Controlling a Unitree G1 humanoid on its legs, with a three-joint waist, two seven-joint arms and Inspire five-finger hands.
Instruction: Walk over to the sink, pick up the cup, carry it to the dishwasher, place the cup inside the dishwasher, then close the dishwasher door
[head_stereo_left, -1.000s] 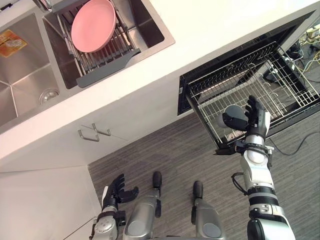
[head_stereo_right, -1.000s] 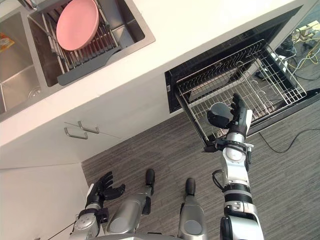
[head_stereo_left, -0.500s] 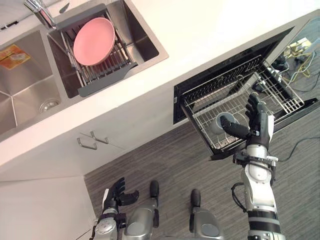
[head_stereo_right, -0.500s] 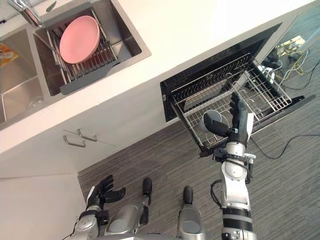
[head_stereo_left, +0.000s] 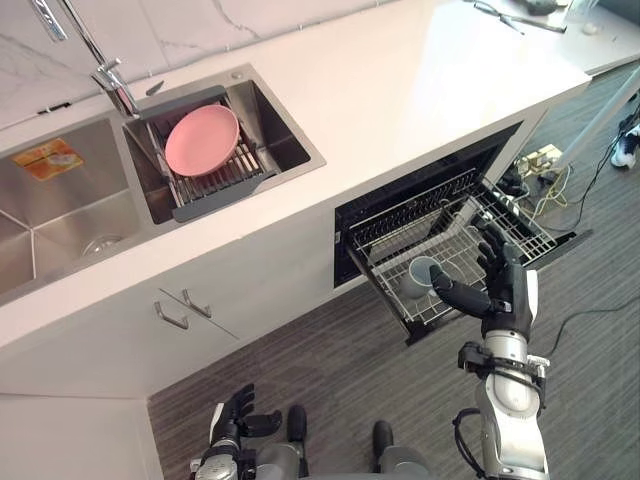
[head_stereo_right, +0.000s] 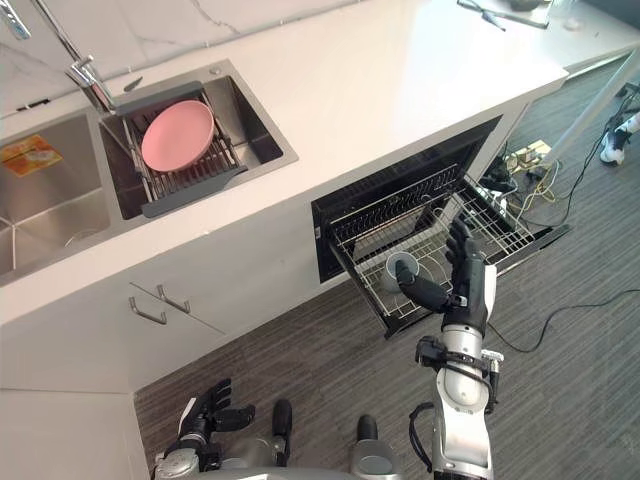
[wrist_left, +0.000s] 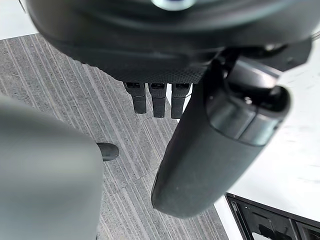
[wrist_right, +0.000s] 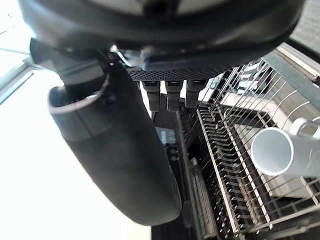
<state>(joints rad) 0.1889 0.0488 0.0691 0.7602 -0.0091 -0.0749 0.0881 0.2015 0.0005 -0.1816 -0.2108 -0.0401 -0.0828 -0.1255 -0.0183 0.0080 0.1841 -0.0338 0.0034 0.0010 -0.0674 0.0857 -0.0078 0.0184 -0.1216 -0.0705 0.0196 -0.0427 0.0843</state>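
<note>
My right hand (head_stereo_left: 503, 290) is open, fingers spread, holding nothing. The white cup (head_stereo_left: 417, 277) sits in the dishwasher rack (head_stereo_left: 462, 218) just past its thumb, not touching. My left hand (head_stereo_left: 236, 413) hangs low, relaxed open.

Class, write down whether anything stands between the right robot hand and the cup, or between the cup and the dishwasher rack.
Nothing visible does. The cup already sits in the pulled-out rack, so no path there is left to block. The right robot hand is open beside it, apart, with no object between them.
</note>
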